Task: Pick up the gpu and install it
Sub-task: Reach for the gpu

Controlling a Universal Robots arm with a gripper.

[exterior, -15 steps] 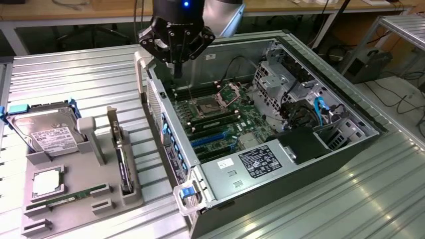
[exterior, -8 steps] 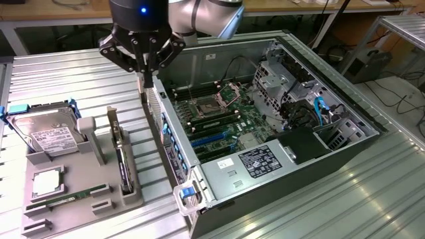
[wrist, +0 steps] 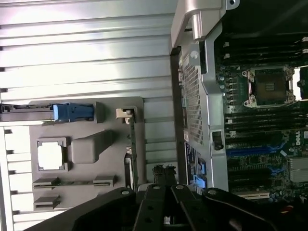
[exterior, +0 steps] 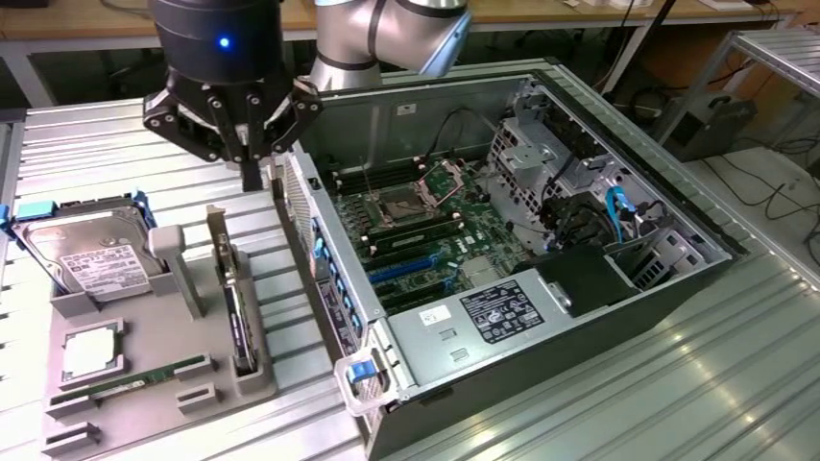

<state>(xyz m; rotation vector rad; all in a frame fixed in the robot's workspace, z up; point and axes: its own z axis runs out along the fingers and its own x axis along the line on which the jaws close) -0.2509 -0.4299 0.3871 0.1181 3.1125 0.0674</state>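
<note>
Exterior view's left: hard drive point(exterior: 90, 259) upright in grey fixture point(exterior: 256, 389) on the ribbed desk point(exterior: 129, 144). The gpu point(exterior: 234, 298) stands on edge in the slot nearest the open case point(exterior: 436, 331) — narrow gap to the case wall. Tool point(exterior: 253, 178) hangs above the gpu's bracket end, not touching it, fingers pinched together, empty. Wrist view has the gpu edge-on — a thin line.

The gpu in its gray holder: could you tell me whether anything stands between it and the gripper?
Nothing visible does. The gripper hangs above the gpu, which stands on edge in the gray holder, with only open air between them.
</note>
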